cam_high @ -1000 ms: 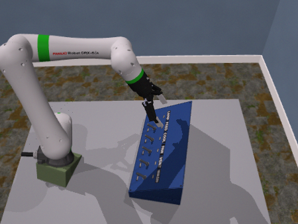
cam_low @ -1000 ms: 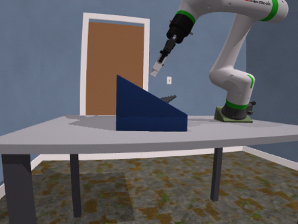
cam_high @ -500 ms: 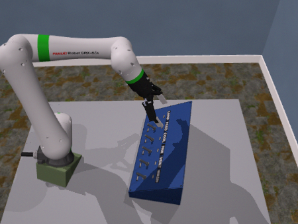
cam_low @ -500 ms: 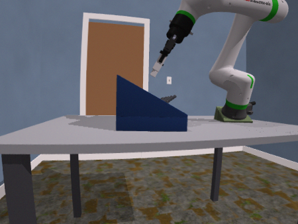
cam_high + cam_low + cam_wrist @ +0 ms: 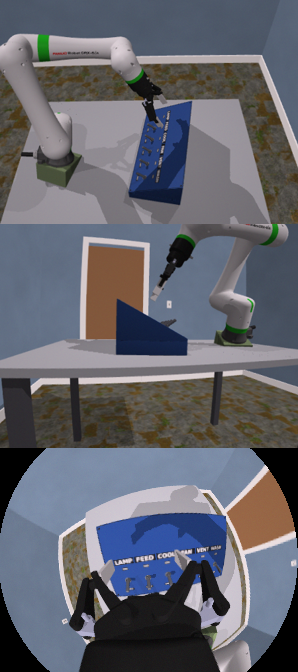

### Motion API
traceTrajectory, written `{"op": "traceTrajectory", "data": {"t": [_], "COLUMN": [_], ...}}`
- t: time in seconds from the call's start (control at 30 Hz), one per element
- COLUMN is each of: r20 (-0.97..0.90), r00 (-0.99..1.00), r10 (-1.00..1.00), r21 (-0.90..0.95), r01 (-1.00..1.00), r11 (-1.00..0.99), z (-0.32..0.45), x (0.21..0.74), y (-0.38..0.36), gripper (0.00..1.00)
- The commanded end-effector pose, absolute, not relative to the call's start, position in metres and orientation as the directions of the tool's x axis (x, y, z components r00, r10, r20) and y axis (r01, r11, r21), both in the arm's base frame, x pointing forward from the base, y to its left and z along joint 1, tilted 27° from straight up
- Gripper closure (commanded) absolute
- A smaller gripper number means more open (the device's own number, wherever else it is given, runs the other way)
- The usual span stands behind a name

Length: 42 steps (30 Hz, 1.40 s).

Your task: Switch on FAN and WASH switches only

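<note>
- The jaws stand wide apart with nothing between them; the gripper (image 5: 148, 585) looks down at the console from above, its two fingers spread to either side in the wrist view.
- In the side view the gripper (image 5: 155, 295) hangs in the air above the middle of the console's slope, apart from it, tilted down toward the sloped face.
- From above, the gripper (image 5: 158, 114) sits over the far end of the console, near the last lever in the row.
- The console (image 5: 172, 146) is a blue wedge lying slantwise on the table (image 5: 215, 159), its low front edge toward the robot's base (image 5: 57, 167).
- A row of six small grey levers (image 5: 147, 150) runs along the console's lower part, with a line of white labels just above them toward the high edge.
- The FAN label (image 5: 161, 150) reads third from the near end; the nearest label (image 5: 157, 174) is too blurred to read surely.
- Beyond the console, a brown door (image 5: 114, 290) stands in the blue wall.
</note>
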<state>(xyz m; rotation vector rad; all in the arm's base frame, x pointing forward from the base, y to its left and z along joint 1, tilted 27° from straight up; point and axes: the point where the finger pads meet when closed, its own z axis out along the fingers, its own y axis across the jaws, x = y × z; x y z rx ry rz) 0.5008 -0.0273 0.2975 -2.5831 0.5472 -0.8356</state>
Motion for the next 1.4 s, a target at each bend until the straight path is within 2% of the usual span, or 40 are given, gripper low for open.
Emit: {"op": "traceTrajectory", "data": {"t": [0.0, 0.5, 1.37], "r20": [0.472, 0.472, 0.472], "r00": [0.748, 0.748, 0.748], "r10": [-0.466, -0.466, -0.466], "r21": [-0.454, -0.454, -0.454], "r01": [-0.246, -0.246, -0.246], "r11": [-0.856, -0.856, -0.856], "z": [0.298, 0.295, 0.265], "x": [0.501, 0.499, 0.483], "y": [-0.027, -0.032, -0.088], "gripper": [0.0, 0.0, 0.0]}}
